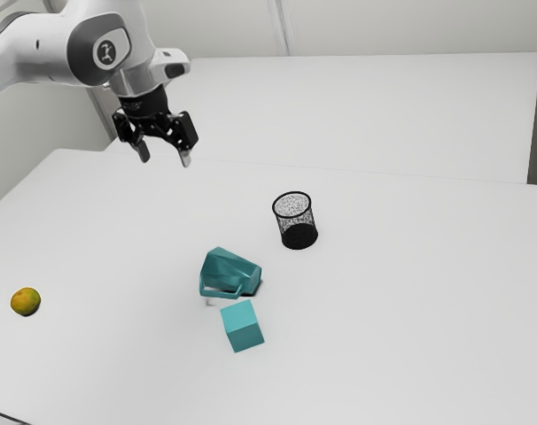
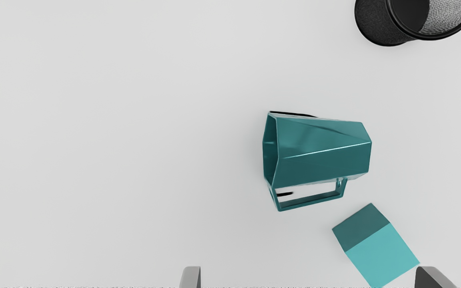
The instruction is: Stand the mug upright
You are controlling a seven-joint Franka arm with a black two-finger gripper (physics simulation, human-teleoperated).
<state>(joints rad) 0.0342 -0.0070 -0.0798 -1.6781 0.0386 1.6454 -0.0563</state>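
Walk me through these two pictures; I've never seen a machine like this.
The machine is a single white robot arm with a black two-fingered end effector for grasping. The exterior view is taken from beside the arm; the wrist view comes from a camera on the arm's hand, so its own fingertips show along the bottom edge.

On the white table lies a teal mug, tipped on its side, its mouth toward the exterior view's left. Near its handle, without touching it, sits a turquoise cube. A black mesh pencil cup stands upright, and an orange fruit rests off toward the exterior view's left.

Nothing is held: the fingers are apart, above the table.
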